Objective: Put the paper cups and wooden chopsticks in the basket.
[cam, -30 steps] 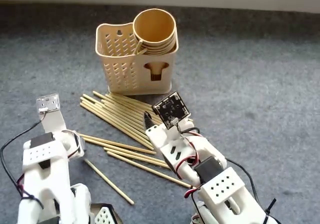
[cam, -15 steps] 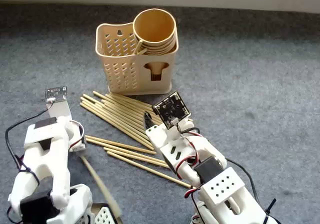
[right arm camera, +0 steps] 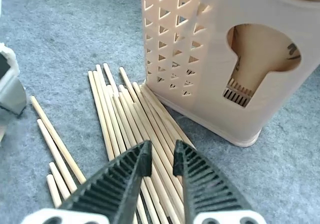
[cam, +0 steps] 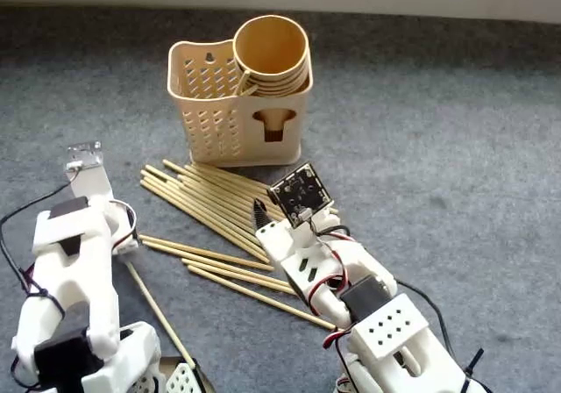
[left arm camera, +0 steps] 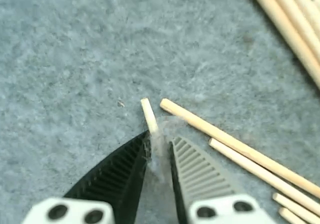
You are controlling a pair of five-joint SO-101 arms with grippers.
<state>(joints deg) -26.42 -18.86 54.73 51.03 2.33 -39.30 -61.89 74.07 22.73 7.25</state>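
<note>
The basket (cam: 219, 125) stands upright in the upper middle of the high view on the grey bench (cam: 456, 147). A stack of paper cups (cam: 272, 51) sits inside its right half, the rims rising above the basket wall. In the right wrist view, a cup shows through the keyhole-shaped cutout in the basket's (right arm camera: 200, 59) side.

Just in front of the basket, a loose bundle of wooden chopsticks (cam: 206, 202) lies on the bench, slanting from upper left to lower right. A few more chopsticks (cam: 219, 266) lie a little lower in the frame, set at a flatter angle.

The right claw (cam: 261, 215) is in the centre of the high view, over the lower right end of the bundle. In its own wrist view the right claw (right arm camera: 161, 151) has its two fingers a small way apart with nothing between them. The chopstick bundle (right arm camera: 127, 116) shows below and through the gap, with the basket close beyond.

The left arm is at the lower left of the high view. Its left claw (left arm camera: 160, 143) is clamped on a single chopstick (left arm camera: 148, 115), whose short tip sticks out past the fingertips. In the high view, this held chopstick (cam: 162, 314) slants from beside the arm towards the bottom edge. Near the tip, other chopsticks (left arm camera: 235, 146) lie flat on the bench.
</note>
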